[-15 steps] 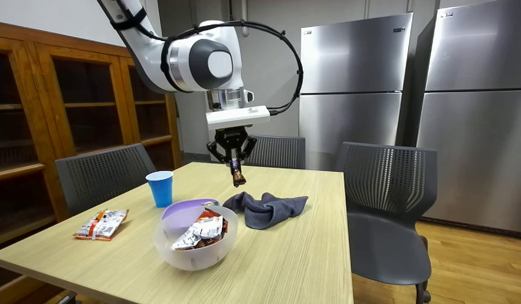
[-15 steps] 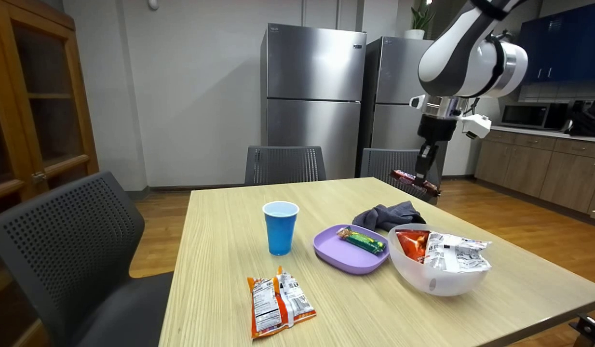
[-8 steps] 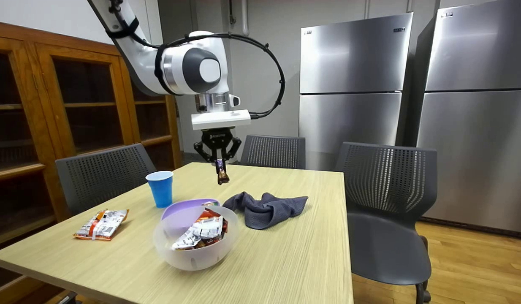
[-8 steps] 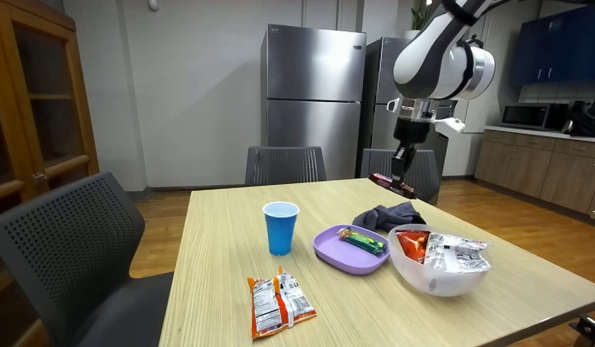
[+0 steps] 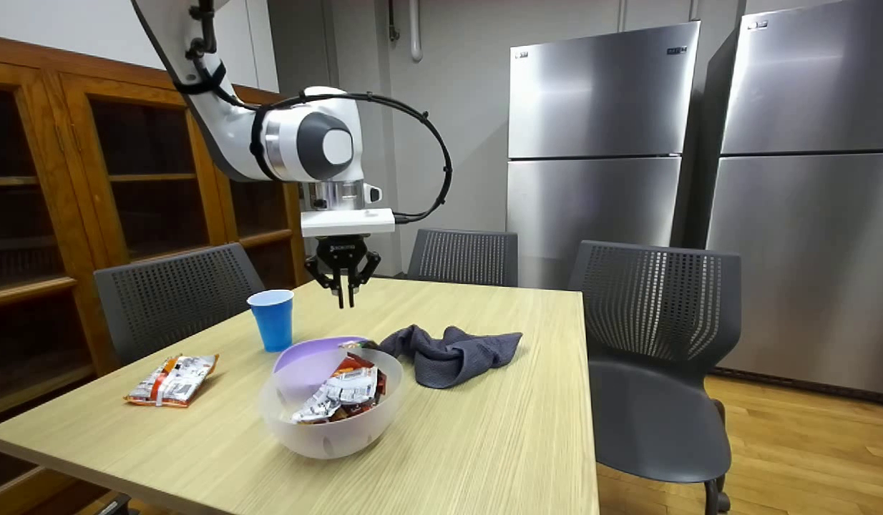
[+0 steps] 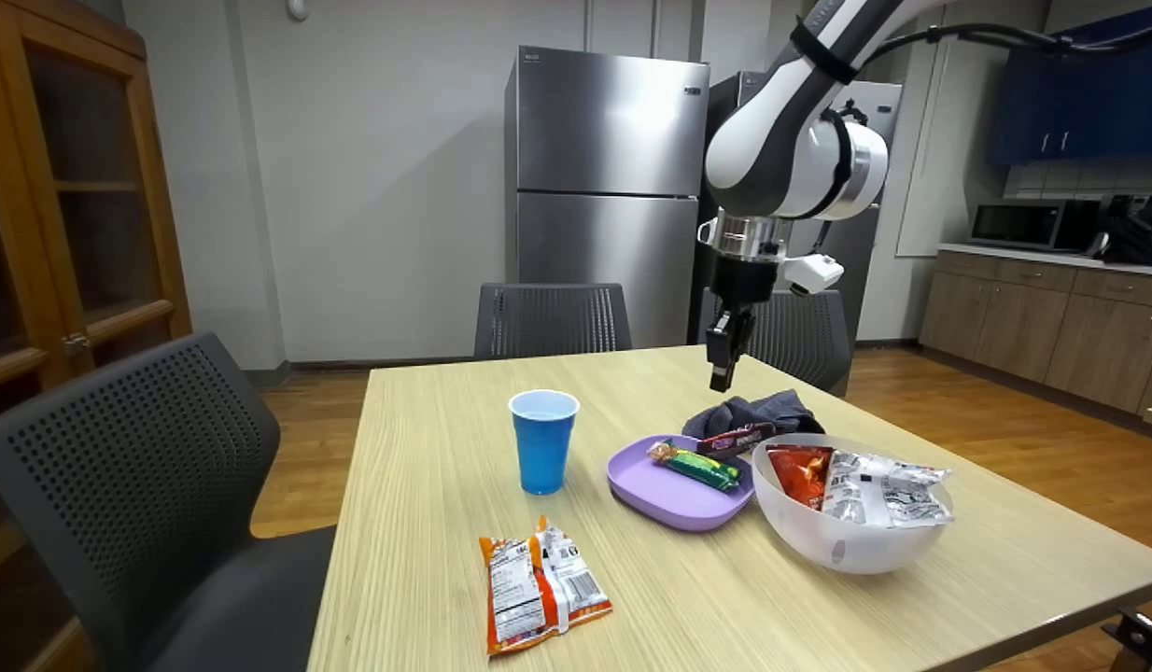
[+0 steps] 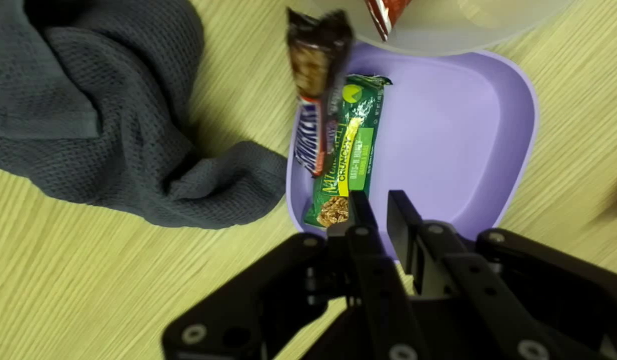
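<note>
My gripper [image 7: 377, 197] hangs above the table with a narrow gap between its fingers and nothing in it. In an exterior view the gripper [image 6: 721, 383] stands just above and behind the plate. A dark Snickers bar [image 7: 311, 132], slightly blurred, overlaps the left rim of the purple plate [image 7: 438, 125] in the wrist view. Whether it is resting or still falling I cannot tell. Beside it on the plate lies a green granola bar [image 7: 358, 150], partly covered by the Snickers bar and a finger. A dark grey cloth [image 7: 118, 100] lies close to the plate.
A translucent bowl [image 6: 837, 551] with snack bags stands against the plate. A blue cup [image 6: 543, 448] and an orange-and-white snack bag [image 6: 539, 597] are on the wooden table [image 6: 427, 523]. Dark chairs [image 5: 656, 322] surround it.
The Snickers bar was between the fingers half a second ago; now it is out of them, at the plate's edge. The gripper has moved across toward the plate.
</note>
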`<action>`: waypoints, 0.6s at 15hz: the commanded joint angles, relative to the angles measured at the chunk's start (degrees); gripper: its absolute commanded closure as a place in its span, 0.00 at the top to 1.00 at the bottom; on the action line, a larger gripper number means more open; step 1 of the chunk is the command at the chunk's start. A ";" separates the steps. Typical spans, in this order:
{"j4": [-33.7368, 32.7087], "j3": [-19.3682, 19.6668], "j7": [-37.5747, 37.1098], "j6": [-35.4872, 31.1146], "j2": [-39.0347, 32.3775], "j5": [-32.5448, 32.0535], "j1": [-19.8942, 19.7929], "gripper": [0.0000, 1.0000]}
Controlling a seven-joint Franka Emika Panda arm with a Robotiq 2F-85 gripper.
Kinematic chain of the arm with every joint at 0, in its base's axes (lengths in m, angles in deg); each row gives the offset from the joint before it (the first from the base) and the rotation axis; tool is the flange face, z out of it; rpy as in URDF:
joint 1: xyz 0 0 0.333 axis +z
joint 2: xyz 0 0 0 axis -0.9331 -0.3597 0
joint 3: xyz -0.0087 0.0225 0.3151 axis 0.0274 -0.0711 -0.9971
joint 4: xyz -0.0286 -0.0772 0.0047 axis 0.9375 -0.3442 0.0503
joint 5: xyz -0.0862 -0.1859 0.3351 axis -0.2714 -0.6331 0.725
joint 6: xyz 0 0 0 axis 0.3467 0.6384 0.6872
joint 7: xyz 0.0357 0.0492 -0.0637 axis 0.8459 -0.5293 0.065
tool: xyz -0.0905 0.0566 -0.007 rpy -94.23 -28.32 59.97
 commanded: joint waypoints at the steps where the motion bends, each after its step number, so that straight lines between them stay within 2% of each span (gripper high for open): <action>1: -2.65 -1.83 -1.39 2.64 -1.82 -0.44 -0.42 0.04; 8: -2.10 -2.64 0.51 2.38 -1.35 -0.55 -1.42 0.04; 9: -1.90 -2.54 0.86 2.40 -1.01 -0.70 -1.64 0.42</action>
